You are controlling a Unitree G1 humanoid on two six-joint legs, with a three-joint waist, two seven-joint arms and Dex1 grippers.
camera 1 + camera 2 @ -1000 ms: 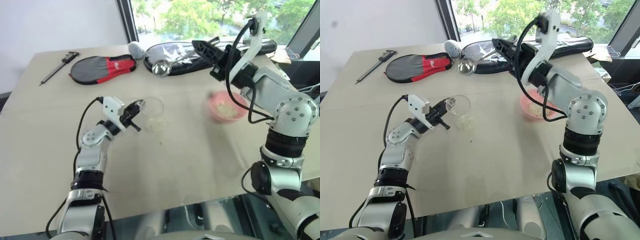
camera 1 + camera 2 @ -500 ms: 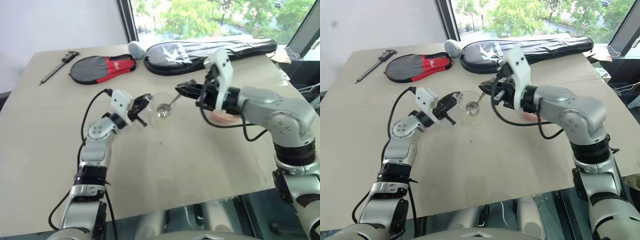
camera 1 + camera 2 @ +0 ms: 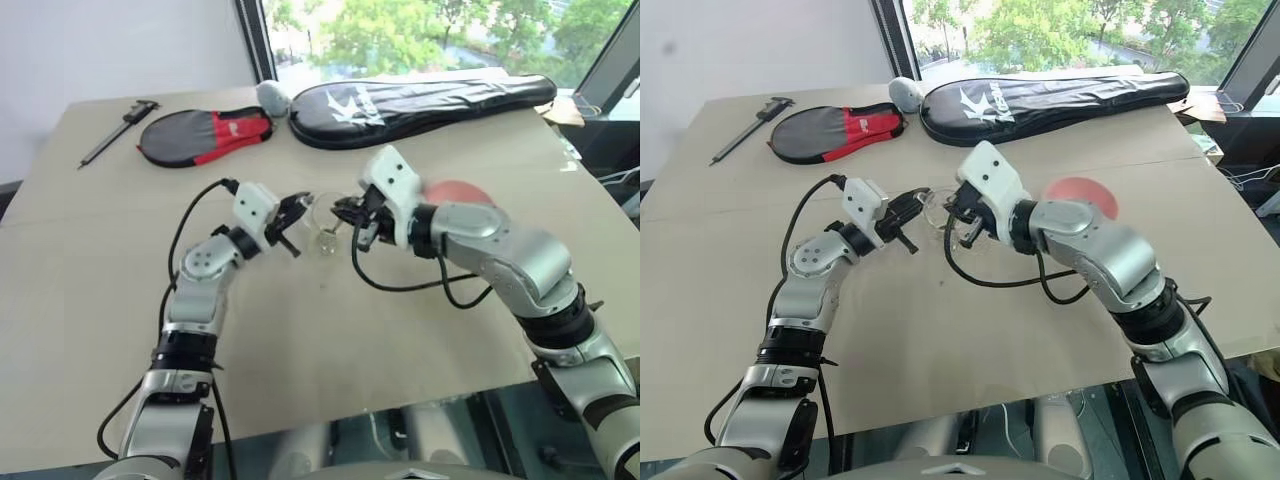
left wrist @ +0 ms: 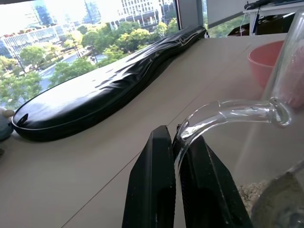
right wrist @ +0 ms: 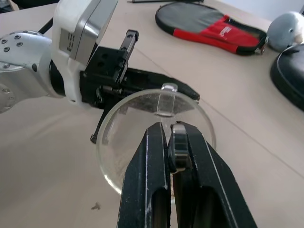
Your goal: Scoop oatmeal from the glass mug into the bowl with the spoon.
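The glass mug (image 3: 322,226) stands mid-table, and my left gripper (image 3: 298,208) is shut on its handle (image 4: 228,112). Pale oatmeal (image 4: 244,191) lies in the mug's bottom. My right gripper (image 3: 346,212) hovers just over the mug's rim (image 5: 110,118), shut on the spoon's handle (image 5: 177,155). The spoon's bowl (image 4: 281,205) reaches down inside the mug, at the oatmeal. To the right, the pink bowl (image 3: 1080,192) sits partly hidden behind my right arm.
Along the far edge of the table lie a long black racket bag (image 3: 420,95), a red-and-black paddle cover (image 3: 205,135) and a grey rounded object (image 3: 270,97). A dark caliper (image 3: 120,130) lies at the far left corner.
My right arm has swung down and left from above the pink bowl, rolling its wrist, and put the spoon into the mug. My left gripper and the mug moved slightly right.
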